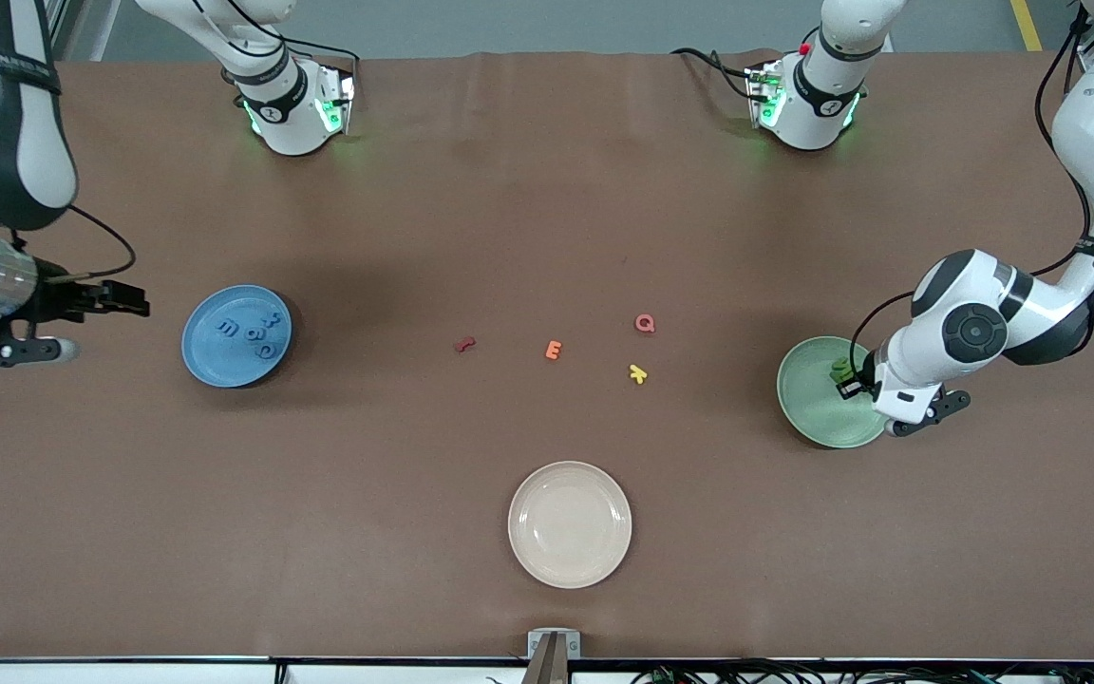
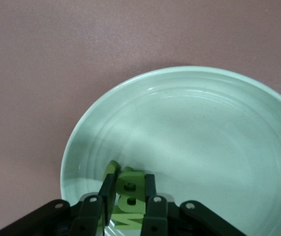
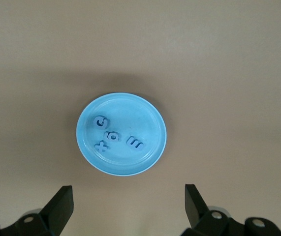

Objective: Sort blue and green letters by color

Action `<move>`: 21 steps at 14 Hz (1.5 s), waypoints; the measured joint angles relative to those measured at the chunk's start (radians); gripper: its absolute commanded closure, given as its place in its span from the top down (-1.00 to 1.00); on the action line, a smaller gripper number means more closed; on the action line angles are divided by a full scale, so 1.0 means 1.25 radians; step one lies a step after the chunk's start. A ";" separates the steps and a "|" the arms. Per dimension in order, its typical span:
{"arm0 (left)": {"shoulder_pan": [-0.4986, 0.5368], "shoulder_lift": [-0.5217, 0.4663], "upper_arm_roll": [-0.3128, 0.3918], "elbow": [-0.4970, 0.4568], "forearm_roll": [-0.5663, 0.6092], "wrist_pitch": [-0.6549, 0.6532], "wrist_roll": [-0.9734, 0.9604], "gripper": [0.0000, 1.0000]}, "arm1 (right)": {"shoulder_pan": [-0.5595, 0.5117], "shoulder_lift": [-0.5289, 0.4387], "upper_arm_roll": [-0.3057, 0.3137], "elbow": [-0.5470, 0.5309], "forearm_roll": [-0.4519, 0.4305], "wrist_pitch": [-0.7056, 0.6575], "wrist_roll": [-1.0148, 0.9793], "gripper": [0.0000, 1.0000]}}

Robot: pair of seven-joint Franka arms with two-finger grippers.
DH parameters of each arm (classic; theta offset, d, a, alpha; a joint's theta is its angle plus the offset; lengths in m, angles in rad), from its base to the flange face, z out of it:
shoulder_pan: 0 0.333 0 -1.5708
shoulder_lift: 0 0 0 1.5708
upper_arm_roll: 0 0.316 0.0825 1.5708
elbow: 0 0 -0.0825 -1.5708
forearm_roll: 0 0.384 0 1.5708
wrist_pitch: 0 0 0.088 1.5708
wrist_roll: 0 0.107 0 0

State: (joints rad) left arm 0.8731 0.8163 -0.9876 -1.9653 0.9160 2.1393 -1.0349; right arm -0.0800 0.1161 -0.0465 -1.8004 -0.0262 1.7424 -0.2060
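- The left gripper (image 2: 125,206) is lowered into the green plate (image 1: 808,408), which sits toward the left arm's end of the desk.
- Its jaws are closed on a green letter (image 2: 130,201), which stands between the fingers just above the plate's inner surface, close to the rim.
- Another green piece (image 2: 112,169) lies in the plate beside the held letter; its shape cannot be determined.
- The right gripper (image 3: 128,206) hangs over the desk near the blue plate (image 1: 210,366), toward the right arm's end.
- Its jaws are spread wide with nothing between them.
- Four blue letters (image 3: 114,135) lie clustered in the blue plate, well apart from the right jaws.
- A red letter (image 1: 464,345), an orange letter (image 1: 554,351), a pink letter (image 1: 644,323) and a yellow letter (image 1: 638,373) lie on the desk between the two plates.
- A cream plate (image 1: 570,565) lies nearer to the front camera than these letters.
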 measured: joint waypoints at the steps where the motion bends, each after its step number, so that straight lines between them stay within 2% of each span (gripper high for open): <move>1: -0.001 0.000 0.000 0.000 0.000 0.001 0.000 -0.73 | 0.005 0.003 0.001 0.025 -0.001 -0.014 0.007 1.00; 3: -0.001 0.000 0.000 0.000 0.000 0.002 0.000 -0.65 | 0.022 0.009 0.001 0.058 -0.002 -0.034 0.036 1.00; 4: -0.001 0.000 0.000 0.000 0.000 0.002 0.000 -0.55 | 0.032 0.013 0.002 0.075 -0.002 -0.039 0.046 1.00; 5: -0.001 0.000 0.000 0.000 0.000 0.003 0.000 -0.35 | 0.040 0.017 0.002 0.095 -0.004 -0.046 0.052 1.00; 7: -0.001 0.000 0.000 0.000 0.000 0.003 0.000 0.31 | 0.048 0.027 0.002 0.156 -0.003 -0.090 0.059 1.00; 8: -0.001 0.000 0.000 0.000 0.000 0.003 0.000 0.73 | 0.049 0.034 0.002 0.192 -0.003 -0.116 0.060 1.00; 9: -0.001 0.000 0.000 0.001 0.000 0.003 0.000 0.95 | 0.049 0.042 0.002 0.223 -0.003 -0.134 0.060 1.00; 11: 0.001 0.000 0.000 0.004 0.000 0.004 0.000 0.96 | 0.049 0.054 0.001 0.257 -0.003 -0.148 0.061 1.00; 21: 0.002 0.000 -0.025 0.016 0.000 0.007 0.000 0.98 | 0.048 0.071 -0.001 0.296 0.005 -0.167 0.061 1.00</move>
State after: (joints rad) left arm 0.8751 0.8163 -1.0186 -1.9452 0.9160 2.1486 -1.0348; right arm -0.0200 0.2046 -0.0476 -1.4302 -0.0197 1.5338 -0.1296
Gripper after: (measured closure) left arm 0.009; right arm 0.000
